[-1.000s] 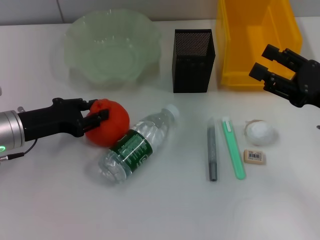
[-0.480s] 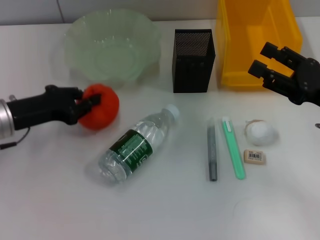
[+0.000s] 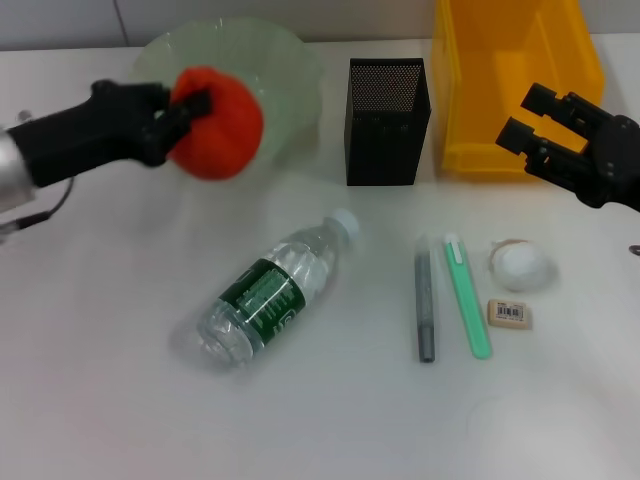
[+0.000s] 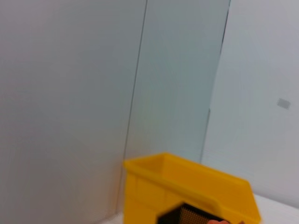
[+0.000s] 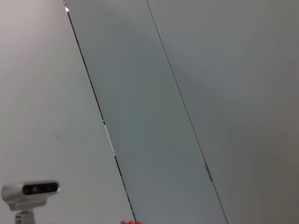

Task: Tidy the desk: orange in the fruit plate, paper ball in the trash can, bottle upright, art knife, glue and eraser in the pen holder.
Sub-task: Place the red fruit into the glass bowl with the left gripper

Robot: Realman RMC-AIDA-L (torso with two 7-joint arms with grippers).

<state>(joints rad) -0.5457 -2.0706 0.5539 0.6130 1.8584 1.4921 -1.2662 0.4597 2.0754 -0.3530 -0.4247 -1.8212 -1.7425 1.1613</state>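
My left gripper [image 3: 190, 108] is shut on the red-orange orange [image 3: 220, 125] and holds it in the air over the near side of the pale-green fruit plate [image 3: 290, 55]. The bottle [image 3: 268, 292] lies on its side mid-table, cap pointing to the pen holder [image 3: 388, 120]. A slim grey glue stick [image 3: 425, 300] and the green art knife [image 3: 467, 298] lie side by side. Just right of them are the paper ball [image 3: 520, 265] and the eraser [image 3: 509, 313]. My right gripper [image 3: 526, 121] hovers open at the front of the yellow trash can [image 3: 480, 90].
In the left wrist view the yellow trash can [image 4: 187, 186] and the top of the pen holder [image 4: 187, 215] show against a pale wall. The right wrist view shows only wall panels and a small camera on a stand [image 5: 30, 193].
My left gripper has lifted the orange off the table beside the bottle and carried it back and up over the fruit plate. The right arm has stayed put.
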